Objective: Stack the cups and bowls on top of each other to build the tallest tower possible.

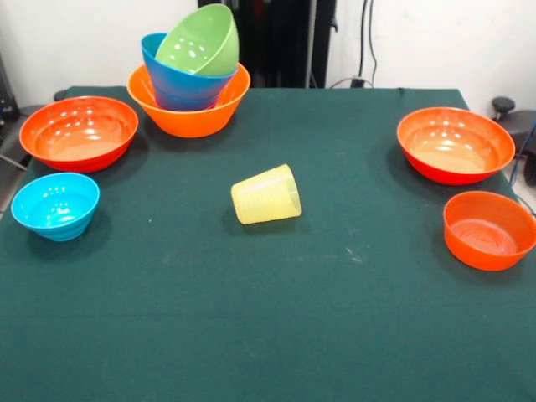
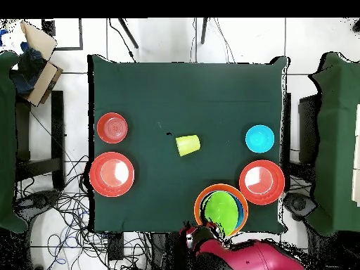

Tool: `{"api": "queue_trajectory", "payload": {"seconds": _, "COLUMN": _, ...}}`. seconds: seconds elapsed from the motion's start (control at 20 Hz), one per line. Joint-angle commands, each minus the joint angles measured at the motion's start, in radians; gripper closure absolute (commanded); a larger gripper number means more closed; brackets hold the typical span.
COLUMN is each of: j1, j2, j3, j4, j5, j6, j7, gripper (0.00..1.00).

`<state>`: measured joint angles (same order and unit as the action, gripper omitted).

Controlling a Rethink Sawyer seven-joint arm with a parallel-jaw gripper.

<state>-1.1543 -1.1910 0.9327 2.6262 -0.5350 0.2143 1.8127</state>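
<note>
We see the tower [image 1: 188, 88] at upper left of the front view: lime green bowl [image 1: 201, 40] tilted in a blue bowl [image 1: 180, 84], inside the large orange bowl [image 1: 189, 117]. The yellow cup [image 1: 266, 194] lies on its side mid-worktop [image 1: 268, 318]. We cannot tell the pincer's state; only the red arm [image 2: 246, 256] shows at the overhead view's bottom.

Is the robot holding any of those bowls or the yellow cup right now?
No. The red arm shows, beside the tower; whether its gripping end is open or closed cannot be told. The yellow cup lies on its side, untouched.
</note>
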Motion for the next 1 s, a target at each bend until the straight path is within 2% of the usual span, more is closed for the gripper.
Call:
{"api": "queue_trajectory", "payload": {"seconds": 0.05, "j1": -0.027, "j2": -0.086, "j3": 0.3, "j4": 0.054, "j5": 0.234, "j6": 0.113, "j7": -0.143, "gripper": 0.0}}
{"api": "queue_trajectory", "payload": {"seconds": 0.2, "j1": -0.059, "j2": -0.137, "j3": 0.423, "j4": 0.022, "j5": 0.342, "j6": 0.186, "j7": -0.176, "gripper": 0.0}}
{"api": "queue_trajectory", "payload": {"seconds": 0.55, "j1": -0.083, "j2": -0.145, "j3": 0.533, "j4": -0.04, "j5": 0.395, "j6": 0.273, "j7": -0.137, "gripper": 0.0}}
{"api": "queue_trajectory", "payload": {"seconds": 0.75, "j1": -0.064, "j2": -0.119, "j3": 0.514, "j4": -0.057, "j5": 0.363, "j6": 0.276, "j7": -0.105, "gripper": 0.0}}
{"api": "queue_trajectory", "payload": {"seconds": 0.85, "j1": -0.051, "j2": -0.073, "j3": 0.468, "j4": -0.053, "j5": 0.3, "j6": 0.239, "j7": -0.091, "gripper": 0.0}}
{"api": "queue_trajectory", "payload": {"seconds": 1.0, "j1": -0.034, "j2": 0.002, "j3": 0.369, "j4": -0.058, "j5": 0.169, "j6": 0.193, "j7": -0.09, "gripper": 0.0}}
